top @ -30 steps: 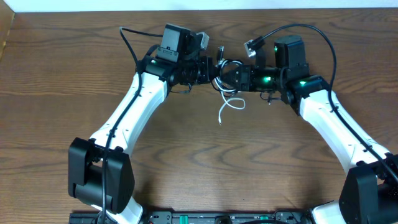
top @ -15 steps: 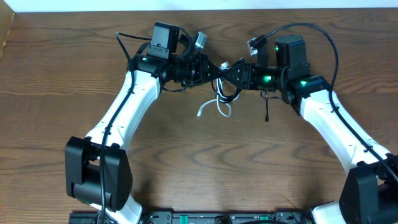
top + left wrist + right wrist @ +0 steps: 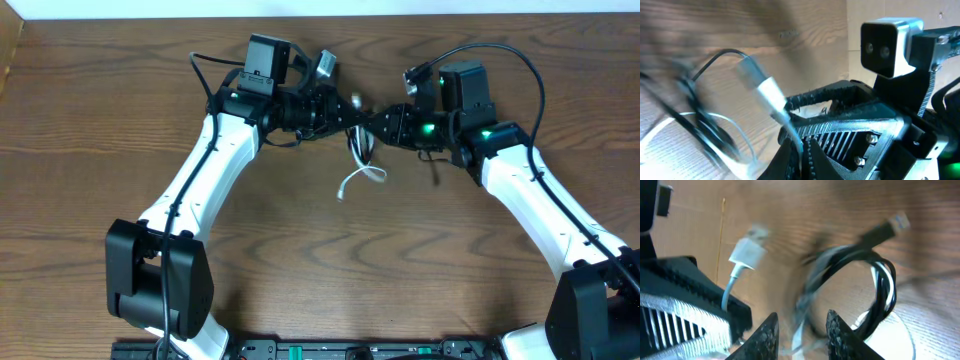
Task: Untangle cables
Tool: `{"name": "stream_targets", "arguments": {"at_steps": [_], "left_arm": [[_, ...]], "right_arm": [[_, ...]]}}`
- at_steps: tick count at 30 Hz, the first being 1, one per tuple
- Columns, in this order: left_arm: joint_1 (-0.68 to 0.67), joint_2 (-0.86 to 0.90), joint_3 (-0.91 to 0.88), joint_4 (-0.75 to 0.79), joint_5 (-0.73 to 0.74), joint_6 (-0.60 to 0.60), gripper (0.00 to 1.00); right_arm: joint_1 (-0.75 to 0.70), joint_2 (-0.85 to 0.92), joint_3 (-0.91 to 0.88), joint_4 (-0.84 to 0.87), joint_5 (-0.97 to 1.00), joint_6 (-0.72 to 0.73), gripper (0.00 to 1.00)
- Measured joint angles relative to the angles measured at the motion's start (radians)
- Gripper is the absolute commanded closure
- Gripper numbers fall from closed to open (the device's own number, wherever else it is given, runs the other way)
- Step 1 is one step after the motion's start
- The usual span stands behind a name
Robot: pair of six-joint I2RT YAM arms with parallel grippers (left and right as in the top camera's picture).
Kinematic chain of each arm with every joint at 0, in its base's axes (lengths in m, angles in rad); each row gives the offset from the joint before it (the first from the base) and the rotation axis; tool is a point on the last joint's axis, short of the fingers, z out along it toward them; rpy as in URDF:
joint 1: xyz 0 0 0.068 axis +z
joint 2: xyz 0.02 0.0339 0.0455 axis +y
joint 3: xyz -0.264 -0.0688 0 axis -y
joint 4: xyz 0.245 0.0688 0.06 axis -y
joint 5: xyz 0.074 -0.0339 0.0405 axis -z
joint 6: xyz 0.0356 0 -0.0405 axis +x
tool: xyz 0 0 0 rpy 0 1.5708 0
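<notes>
Cables, a thin white cord (image 3: 767,92) with small white plugs and a longer thin black cord (image 3: 865,257), begin inside your left claw (image 3: 798,150), which is clamped tight on the white one just behind a plug. Your right claw (image 3: 801,330), nose to nose with it, has its fingers partly apart around the blurred bundle, and you cannot tell whether it grips. The cables hang slack where the claws meet, so I judge they are not being pulled taut. Beyond, loose loops trail from between both claws over the brown wooden table (image 3: 300,250). Both forearms point inward at each other.

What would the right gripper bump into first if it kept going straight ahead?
Probably the tangled loop of the black cable and white cable, hanging right in front of the right gripper. The blur makes depth hard to judge.
</notes>
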Motion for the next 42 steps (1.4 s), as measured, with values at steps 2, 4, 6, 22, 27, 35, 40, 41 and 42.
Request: {"name": "stream_targets", "arguments": {"at_steps": [2, 4, 6, 22, 27, 35, 40, 41, 42], "left_arm": [[-0.001, 0.0, 0.0, 0.003, 0.001, -0.011, 0.93], [-0.001, 0.0, 0.0, 0.01, 0.003, -0.019, 0.93], [0.0, 0.0, 0.0, 0.019, 0.004, -0.022, 0.92], [-0.031, 0.0, -0.003, -0.22, -0.357, 0.188, 0.83], [-0.087, 0.002, -0.005, -0.329, -0.432, 0.357, 0.75], [-0.184, 0.002, -0.005, -0.342, -0.56, 0.472, 0.59], [-0.252, 0.024, -0.005, -0.264, -0.61, 0.427, 0.54], [-0.263, 0.037, -0.005, -0.244, -0.615, 0.402, 0.54], [-0.272, 0.053, -0.005, -0.221, -0.618, 0.373, 0.54]], "right_arm": [[0.005, 0.0, 0.0, 0.019, 0.012, 0.018, 0.73], [0.013, 0.0, 0.0, 0.029, 0.023, 0.035, 0.75], [0.018, 0.0, 0.0, 0.021, 0.034, 0.047, 0.75], [-0.156, 0.002, 0.0, -0.264, 0.188, 0.02, 0.62], [-0.18, 0.002, 0.0, -0.307, 0.201, 0.0, 0.61], [-0.184, 0.002, 0.0, -0.318, 0.207, -0.024, 0.59], [-0.2, 0.002, 0.0, -0.33, 0.207, -0.026, 0.59], [-0.208, 0.002, 0.0, -0.335, 0.206, -0.027, 0.59], [-0.223, 0.002, 0.0, -0.343, 0.204, -0.028, 0.59]]}}
